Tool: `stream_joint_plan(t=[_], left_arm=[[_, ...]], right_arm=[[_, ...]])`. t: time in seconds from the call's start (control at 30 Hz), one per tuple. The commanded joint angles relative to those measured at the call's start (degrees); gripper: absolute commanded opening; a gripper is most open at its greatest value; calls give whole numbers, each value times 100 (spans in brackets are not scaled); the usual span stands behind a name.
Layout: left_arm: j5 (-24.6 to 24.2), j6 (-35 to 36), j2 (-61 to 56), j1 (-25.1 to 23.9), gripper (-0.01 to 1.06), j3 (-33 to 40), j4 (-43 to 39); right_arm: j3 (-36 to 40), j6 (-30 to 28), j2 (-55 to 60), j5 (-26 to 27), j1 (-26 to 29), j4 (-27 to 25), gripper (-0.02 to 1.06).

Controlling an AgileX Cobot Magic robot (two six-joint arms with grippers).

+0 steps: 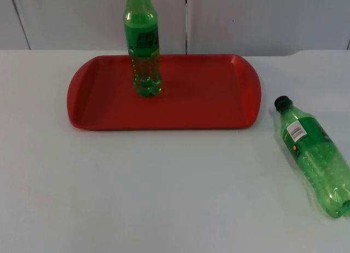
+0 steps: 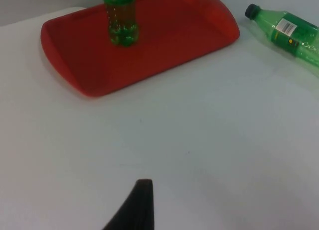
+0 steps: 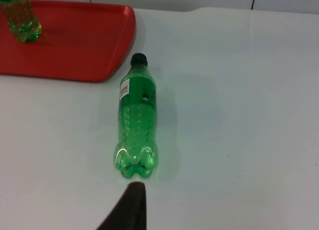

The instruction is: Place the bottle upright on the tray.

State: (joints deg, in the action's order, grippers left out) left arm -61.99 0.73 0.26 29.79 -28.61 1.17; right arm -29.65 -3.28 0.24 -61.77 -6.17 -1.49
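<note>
Bottle (image 1: 316, 156) laid flat on the tabletop (image 1: 164, 193) beside the red tray (image 1: 104, 113), second bottle (image 1: 143, 50) stood upright on it, right gripper (image 3: 130, 206) hung just behind the lying bottle's base, left gripper (image 2: 135, 205) hung over bare tabletop, jaws' spacing cannot be told for either.

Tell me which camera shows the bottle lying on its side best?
The right wrist view: the lying bottle shows whole, cap to base. The top view has it near the picture's edge; the left wrist view cuts off its base.

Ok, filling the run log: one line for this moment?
red plastic tray: one green plastic bottle upright on it | second green bottle: lying on white table, right of tray | step: not done
</note>
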Motion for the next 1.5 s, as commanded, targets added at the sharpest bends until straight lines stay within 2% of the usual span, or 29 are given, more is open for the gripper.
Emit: stream_joint_plan(t=[0.0,1.47], left_arm=[[30,-73,-26,12,105,31,73],[30,-183,-26,12,105,31,107]], right_arm=[[6,-18,-24,-6,26,-13,105],[-16,-18,-24,46,26,-22,105]])
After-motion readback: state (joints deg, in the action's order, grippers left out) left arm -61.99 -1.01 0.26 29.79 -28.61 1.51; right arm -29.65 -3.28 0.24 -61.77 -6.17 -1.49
